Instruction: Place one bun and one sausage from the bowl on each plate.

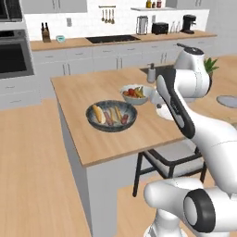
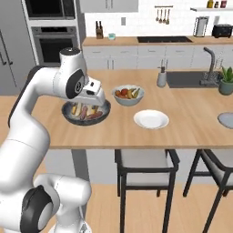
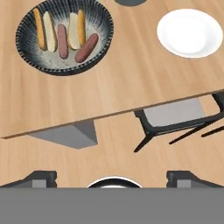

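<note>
The wide, shallow, dark blue-grey speckled bowl (image 3: 64,36) lies in the upper left of the hand view, left of centre in the left base view (image 1: 111,115) and partly behind the arm in the right base view (image 2: 86,113), resting on the pale wooden bench (image 3: 122,83); inside it, in the hand view, one elongated yellow-tan bun (image 3: 45,30) lies at the left of the bowl and a second yellow-tan bun (image 3: 77,29) to its right, with one short reddish-brown sausage (image 3: 62,41) between them and a second reddish-brown sausage (image 3: 86,47) slanting at the lower right of the bowl, just beside the second bun; the small plain white round plate (image 3: 190,33) sits bare in the upper right of the hand view, well apart from the bowl, and right of centre in the right base view (image 2: 151,119); a grey plate with a paler rim (image 2: 226,120) lies at the right edge of the right base view; a smaller pale bowl of fruit (image 2: 128,95) stands behind the white plate; the claw (image 3: 113,177) is released, its two dark tips far apart at the bottom of the hand view, grasping nothing, above the floor and a dark-framed chair (image 3: 179,118) near the bench edge.
</note>
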